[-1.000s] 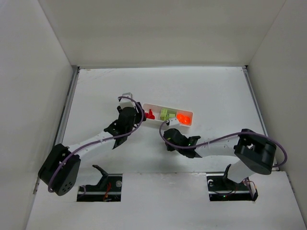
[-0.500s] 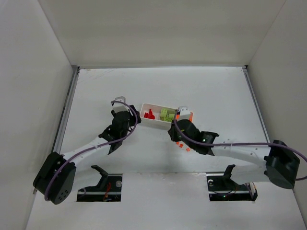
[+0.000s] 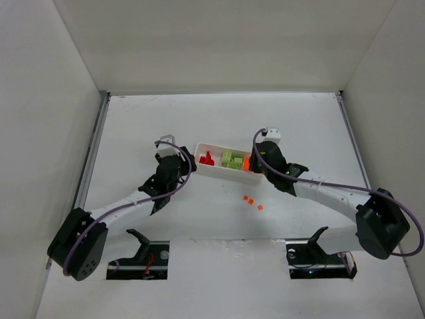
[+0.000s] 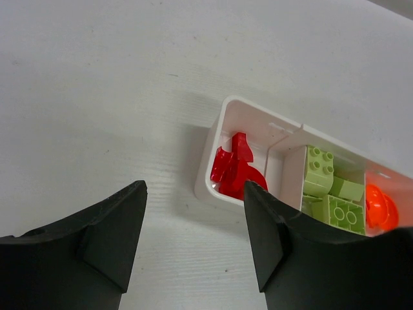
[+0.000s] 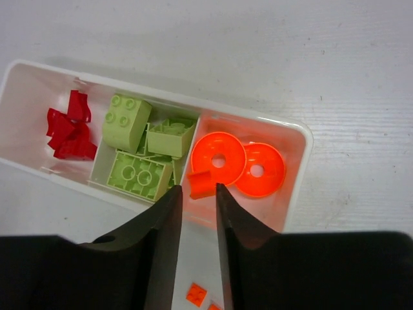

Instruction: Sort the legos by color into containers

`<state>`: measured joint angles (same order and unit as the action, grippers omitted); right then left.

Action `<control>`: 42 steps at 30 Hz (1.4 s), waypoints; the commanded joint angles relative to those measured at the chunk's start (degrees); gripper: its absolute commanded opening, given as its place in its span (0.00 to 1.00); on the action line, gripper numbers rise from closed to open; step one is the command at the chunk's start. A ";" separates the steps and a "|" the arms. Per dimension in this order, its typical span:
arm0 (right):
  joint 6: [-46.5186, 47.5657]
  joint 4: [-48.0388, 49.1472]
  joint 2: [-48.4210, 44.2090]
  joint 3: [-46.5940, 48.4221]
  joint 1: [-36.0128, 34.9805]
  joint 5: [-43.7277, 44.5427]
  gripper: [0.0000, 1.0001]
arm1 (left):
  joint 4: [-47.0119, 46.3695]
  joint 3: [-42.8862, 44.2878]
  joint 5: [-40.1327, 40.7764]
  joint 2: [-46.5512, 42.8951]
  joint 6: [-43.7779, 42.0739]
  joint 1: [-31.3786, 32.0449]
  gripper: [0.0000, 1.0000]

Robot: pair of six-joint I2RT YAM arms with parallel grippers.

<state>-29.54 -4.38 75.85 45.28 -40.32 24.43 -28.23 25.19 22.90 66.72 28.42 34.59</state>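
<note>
The white tray (image 3: 201, 145) lies mid-table with three compartments. Red legos (image 5: 70, 126) fill its left one, lime green legos (image 5: 139, 152) the middle, two orange discs (image 5: 239, 165) the right. My right gripper (image 5: 200, 188) hovers over the right compartment, opening to let go of a small orange lego (image 5: 203, 183) at its tips. It also shows in the top view (image 3: 254, 166). Three tiny orange legos (image 3: 247, 199) lie on the table in front of the tray. My left gripper (image 4: 193, 194) is open and empty just left of the tray's red end (image 4: 205, 169).
White walls enclose the table on three sides. Two of the loose orange legos also show in the right wrist view (image 5: 197, 294), just below the tray's front wall. The arm bases sit at the near edge.
My right gripper has moved from the table in front of the tray up over the orange compartment, carrying the orange lego. My left gripper drew back slightly left of the tray.
</note>
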 commanded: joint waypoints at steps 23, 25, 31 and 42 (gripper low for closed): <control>-9.31 -14.95 -8.98 -9.51 -19.05 -0.60 0.53 | -3.06 -0.58 -0.04 -1.15 0.49 0.44 0.59; -9.22 -15.57 -6.78 -8.81 -19.05 -1.40 0.56 | -2.80 -0.49 -0.13 -1.15 0.67 0.08 0.59; -9.04 -16.18 -1.42 -7.22 -18.70 -1.57 0.57 | -2.97 -0.85 -0.31 -1.51 0.67 -0.36 0.59; -6.76 -14.43 7.02 -4.41 -17.47 1.23 0.47 | -3.15 -0.93 -0.92 -1.94 0.67 -0.27 0.59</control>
<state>-37.12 -19.86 81.80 39.07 -58.43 23.66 -28.51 25.08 22.46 66.63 28.62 34.59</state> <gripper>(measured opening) 0.477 0.589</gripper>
